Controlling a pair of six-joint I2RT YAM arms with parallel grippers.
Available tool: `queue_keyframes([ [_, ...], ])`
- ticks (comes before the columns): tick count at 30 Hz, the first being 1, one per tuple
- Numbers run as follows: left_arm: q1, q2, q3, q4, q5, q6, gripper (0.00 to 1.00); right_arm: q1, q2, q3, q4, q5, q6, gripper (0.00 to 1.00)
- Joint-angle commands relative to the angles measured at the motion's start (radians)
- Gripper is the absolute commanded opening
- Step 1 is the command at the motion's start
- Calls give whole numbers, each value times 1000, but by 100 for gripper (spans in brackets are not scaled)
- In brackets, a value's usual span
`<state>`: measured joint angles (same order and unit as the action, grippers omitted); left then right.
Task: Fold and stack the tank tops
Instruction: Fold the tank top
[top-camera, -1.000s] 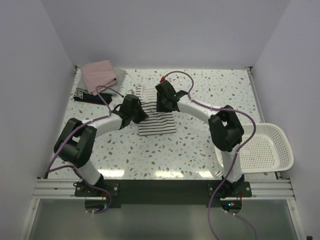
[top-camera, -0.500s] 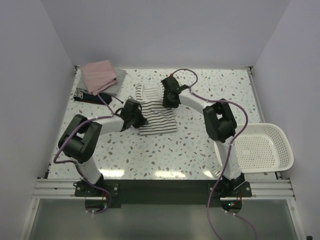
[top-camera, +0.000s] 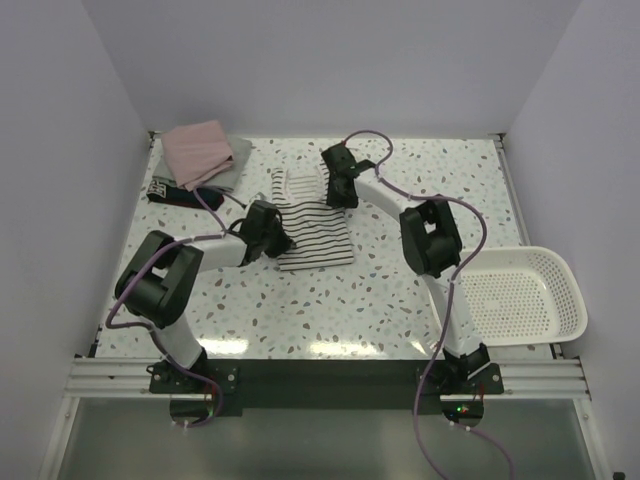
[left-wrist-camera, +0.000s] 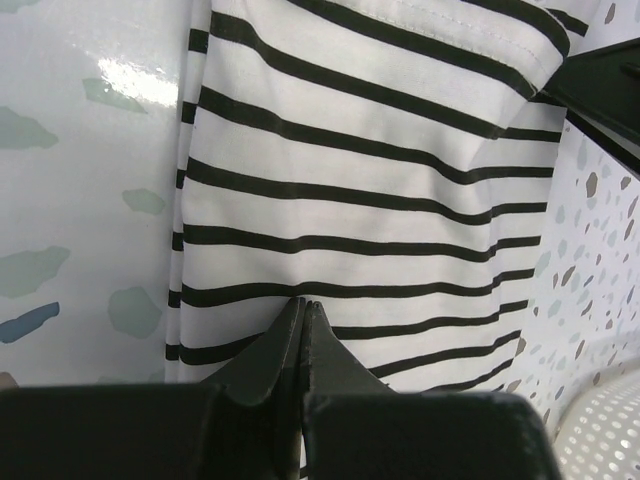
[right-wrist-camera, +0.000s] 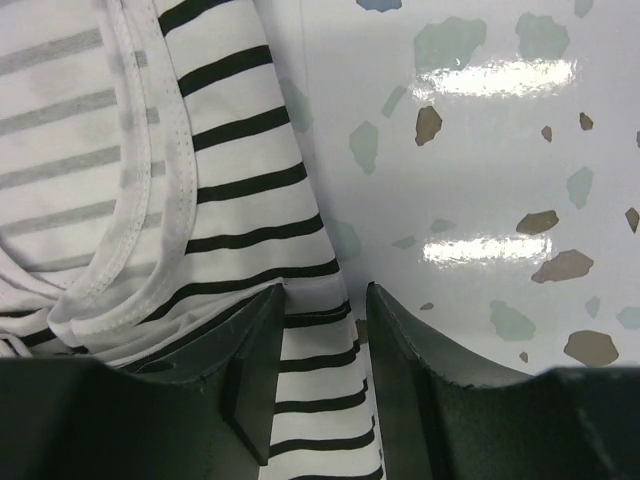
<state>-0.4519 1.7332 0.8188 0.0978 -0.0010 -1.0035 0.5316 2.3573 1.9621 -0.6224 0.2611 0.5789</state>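
The white tank top with thin black stripes (top-camera: 318, 238) lies flat mid-table, its neckline end (top-camera: 297, 183) toward the far side. My left gripper (top-camera: 277, 232) (left-wrist-camera: 303, 303) is shut, its tips low over the striped cloth (left-wrist-camera: 350, 150) near the left edge, with nothing seen between them. My right gripper (top-camera: 338, 188) (right-wrist-camera: 322, 290) is open at the top's far right corner, with the striped edge (right-wrist-camera: 240, 180) lying between its fingers. The dusty pink top (top-camera: 198, 148) sits folded at the far left on a grey-green one (top-camera: 238, 160). A dark navy top (top-camera: 178, 192) lies just in front of them.
A white slotted basket (top-camera: 520, 300) hangs over the table's right edge. The speckled table (top-camera: 430, 190) is walled on the left, back and right. Purple cables loop above both arms.
Both arms have come down from above the striped top. The right gripper moved to its far right corner and its jaws spread wider. The left gripper settled at the left edge.
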Motion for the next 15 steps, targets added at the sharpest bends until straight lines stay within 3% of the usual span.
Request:
queue_keyframes([
  [1,9,0,-49,-132,-37,57,0,-18,17,50,-59,59,-24,42],
  [8,30,-40,-82,-133,-34,88,0,-48,-90,-75,-13,79,-25,41],
  [15,33,-158,-92,-36,25,183,27,-48,-269,-169,-6,23,-50,55],
])
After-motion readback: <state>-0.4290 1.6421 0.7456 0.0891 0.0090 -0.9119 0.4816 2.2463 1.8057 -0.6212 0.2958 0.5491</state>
